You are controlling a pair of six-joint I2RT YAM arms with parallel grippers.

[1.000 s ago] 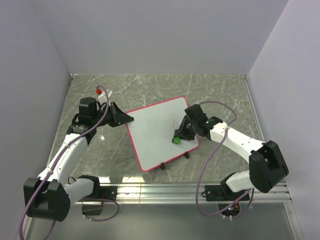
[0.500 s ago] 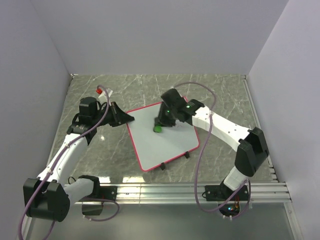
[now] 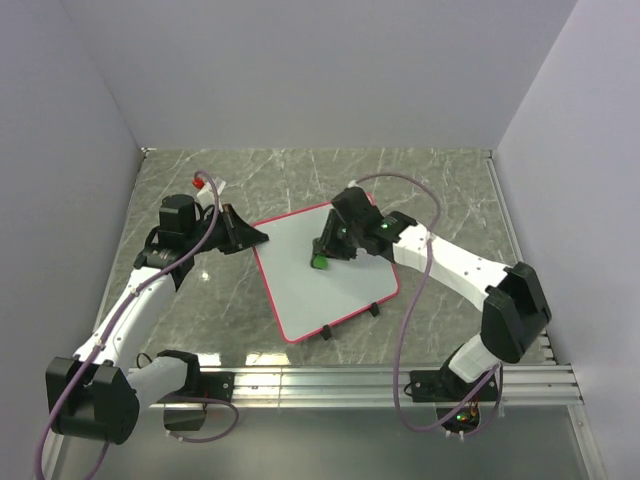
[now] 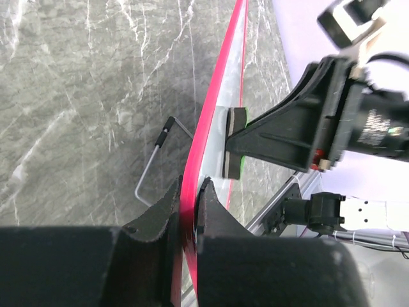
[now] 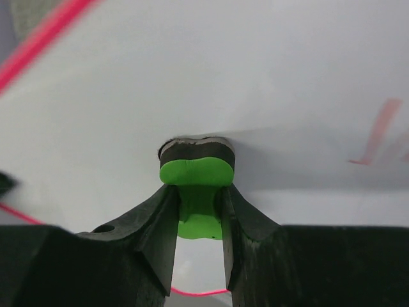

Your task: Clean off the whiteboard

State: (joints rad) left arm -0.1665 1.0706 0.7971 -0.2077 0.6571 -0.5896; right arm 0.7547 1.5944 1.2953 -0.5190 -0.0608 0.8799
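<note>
1. Whiteboard: stands propped up mid-tabletop, turned at an angle, pink-red frame all round. Two black clip feet sit on its near-right edge.
2. Left gripper: at the board's left corner. In the left wrist view the jaws are clamped on the red frame edge, one finger on each side.
3. Right gripper: over the far-middle part of the board. The jaws are closed on a green eraser.
4. Right wrist view: the eraser has a green body pinched between the two fingers, and its dark felt pad is pressed flat against the white surface.
5. Writing: red marker strokes remain on the board to the right of the eraser. They are smears, not legible characters.
6. Labels: there is small white print on the right arm's black housing in the left wrist view, too small to read. No brand is readable anywhere.
7. A small red-and-white object sits on the left arm's wrist, apart from the board. I cannot tell what it is.
8. A thin wire leg shows beside the frame in the left wrist view.
</note>
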